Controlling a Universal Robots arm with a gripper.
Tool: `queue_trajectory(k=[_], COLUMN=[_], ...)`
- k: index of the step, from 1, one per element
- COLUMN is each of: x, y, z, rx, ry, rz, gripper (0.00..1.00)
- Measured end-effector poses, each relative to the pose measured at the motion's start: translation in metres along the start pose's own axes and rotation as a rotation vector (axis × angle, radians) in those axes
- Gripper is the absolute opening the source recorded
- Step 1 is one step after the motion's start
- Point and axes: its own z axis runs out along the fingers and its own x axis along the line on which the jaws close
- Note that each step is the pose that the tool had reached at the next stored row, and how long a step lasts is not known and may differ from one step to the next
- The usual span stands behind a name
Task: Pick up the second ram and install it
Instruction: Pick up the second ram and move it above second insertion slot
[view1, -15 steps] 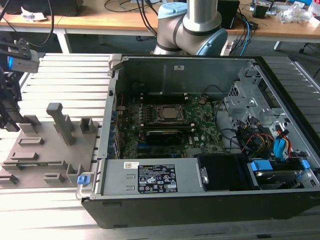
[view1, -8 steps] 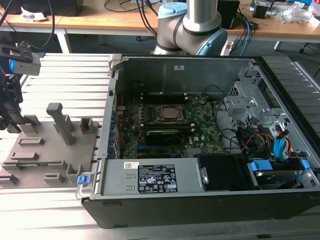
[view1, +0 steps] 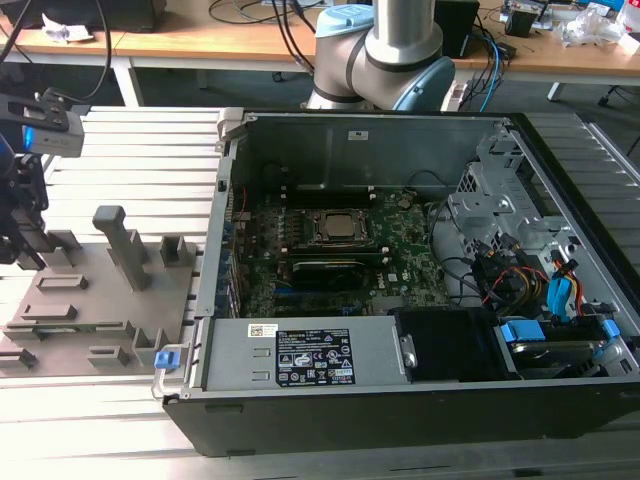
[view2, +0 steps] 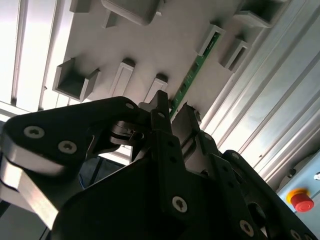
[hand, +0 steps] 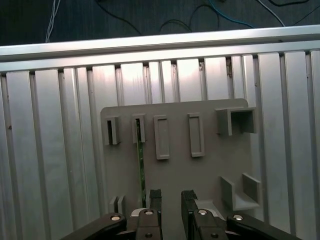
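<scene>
We see the second ram (hand: 141, 167) as a long, thin green stick. It stands on its narrow edge, so we look at its skinny side and cannot make out its chips or its label. In the second wrist view it looks like a bright green line with tiny dots along it. It sits on a flat gray holder plate (hand: 210, 175), and its far end rests in a little gray slot (hand: 139, 129). More gray slots and small open boxes stand near it on the plate. The claw (hand: 171, 200) hangs over the near end of the stick. Its two black fingers (hand: 155, 199) are a little way apart, and nothing is between them. The green stick is just beside one finger, not inside the gap. The plate lies on a ribbed metal counter (hand: 50, 150). In the exterior view, an open computer case (view1: 400, 410) sits on the counter at the exterior view's right, well apart from the claw.
</scene>
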Motion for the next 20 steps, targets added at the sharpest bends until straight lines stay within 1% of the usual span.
queue_trajectory(k=[5, 11, 20], x=[0.0001, 0.0002, 0.0013], y=[0.0, 0.0, 0.0], z=[0.0045, 0.0078, 0.0166], rx=[0.0, 0.0, 0.0], ry=[-0.0001, 0.0, 0.0001], rz=[0.0, 0.0, 0.0], gripper=[0.3, 0.3, 0.3])
